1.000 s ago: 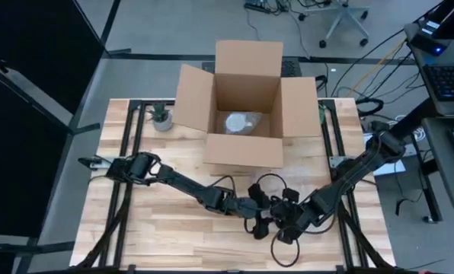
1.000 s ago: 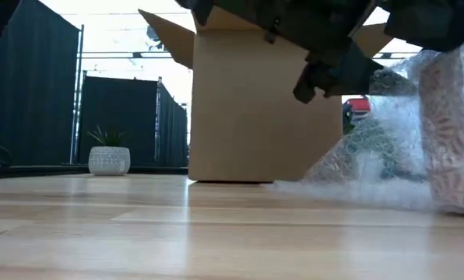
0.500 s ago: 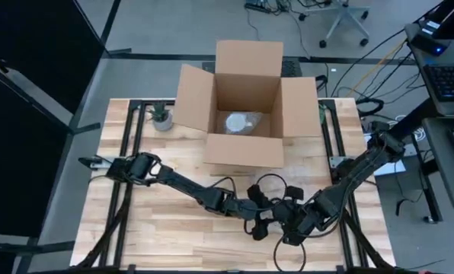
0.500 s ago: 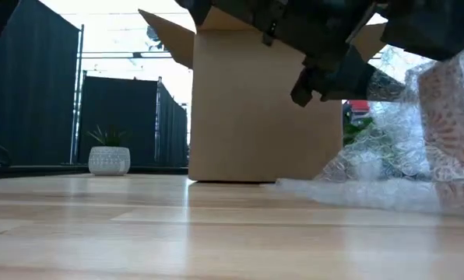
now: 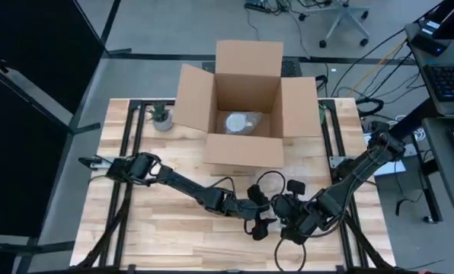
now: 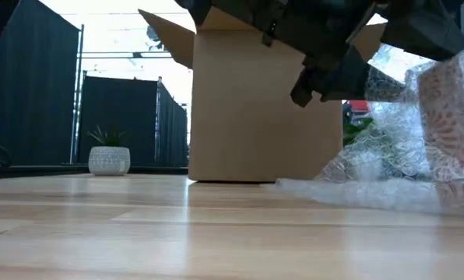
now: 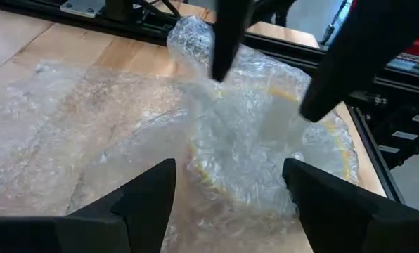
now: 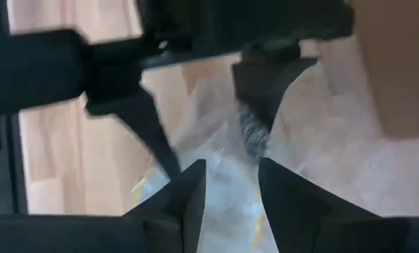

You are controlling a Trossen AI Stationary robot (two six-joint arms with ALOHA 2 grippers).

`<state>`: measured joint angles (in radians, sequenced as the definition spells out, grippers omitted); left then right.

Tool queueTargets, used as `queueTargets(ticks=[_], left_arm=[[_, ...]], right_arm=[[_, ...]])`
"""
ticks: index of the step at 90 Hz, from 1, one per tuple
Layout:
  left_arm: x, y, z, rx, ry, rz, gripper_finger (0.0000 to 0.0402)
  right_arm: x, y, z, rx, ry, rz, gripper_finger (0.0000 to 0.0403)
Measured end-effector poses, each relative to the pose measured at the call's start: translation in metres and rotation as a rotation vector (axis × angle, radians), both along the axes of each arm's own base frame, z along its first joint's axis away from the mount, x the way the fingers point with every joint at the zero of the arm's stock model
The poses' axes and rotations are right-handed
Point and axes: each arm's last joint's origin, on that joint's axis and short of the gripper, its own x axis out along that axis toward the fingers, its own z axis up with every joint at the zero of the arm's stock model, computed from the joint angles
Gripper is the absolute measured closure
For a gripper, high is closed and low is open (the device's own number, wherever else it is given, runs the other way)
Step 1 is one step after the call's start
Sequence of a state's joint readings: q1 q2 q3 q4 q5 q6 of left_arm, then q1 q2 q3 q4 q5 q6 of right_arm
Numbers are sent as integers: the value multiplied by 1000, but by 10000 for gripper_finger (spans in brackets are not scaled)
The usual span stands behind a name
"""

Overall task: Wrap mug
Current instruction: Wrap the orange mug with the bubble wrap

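The mug (image 6: 454, 124), red-and-white patterned, sits under clear bubble wrap (image 7: 259, 133) near the table's front edge, right of centre. The wrap's loose sheet (image 7: 76, 119) lies spread on the wood. My left gripper (image 7: 228, 176) stands open just short of the bundle, one finger on either side, touching nothing. My right gripper (image 8: 232, 172) faces it from the other side. In the high view both grippers, left (image 5: 263, 221) and right (image 5: 289, 217), cover the bundle. My right gripper holds its two fingers apart over the bundle, slanting down from above. Whether any wrap is between them, one layer or several, I cannot tell. The wrap rises off the table, and its lower part (image 6: 356, 187) lies on the wood.
An open cardboard box (image 5: 246, 152) stands at the far centre with a wrapped item (image 5: 238, 122) inside. A small potted plant (image 5: 161, 116) stands at the far left. Bare wood stretches to the left of the arms. Black cables loop near the front edge (image 5: 284, 251).
My right gripper has shifted a little toward the far edge and toward my left gripper. The wrap's side toward the box has been drawn up and stands steeper than before, while its bottom edge has stayed on the table.
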<state>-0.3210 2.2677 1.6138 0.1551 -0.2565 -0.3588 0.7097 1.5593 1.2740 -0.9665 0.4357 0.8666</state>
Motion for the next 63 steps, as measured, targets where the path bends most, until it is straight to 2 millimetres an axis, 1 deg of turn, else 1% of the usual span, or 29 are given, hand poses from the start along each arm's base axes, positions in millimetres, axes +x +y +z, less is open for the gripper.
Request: queueTargets(ticks=[11,28,43,54,63], left_arm=[[0,0,0,-2,-3,-2,149],[0,0,0,-4,-2,-4,149],[1,0,1,-6,-7,-3,149],[1,1,1,-6,-9,-1,149],[1,1,0,-6,-7,-2,149]], right_arm=[[-1,1,-20,56,30,5,284],[-10,-2,-53,115,82,-36,284],[-12,-5,-73,154,34,-50,284],[-11,-7,-79,165,22,-50,284],[-9,-6,-73,166,31,-40,284]])
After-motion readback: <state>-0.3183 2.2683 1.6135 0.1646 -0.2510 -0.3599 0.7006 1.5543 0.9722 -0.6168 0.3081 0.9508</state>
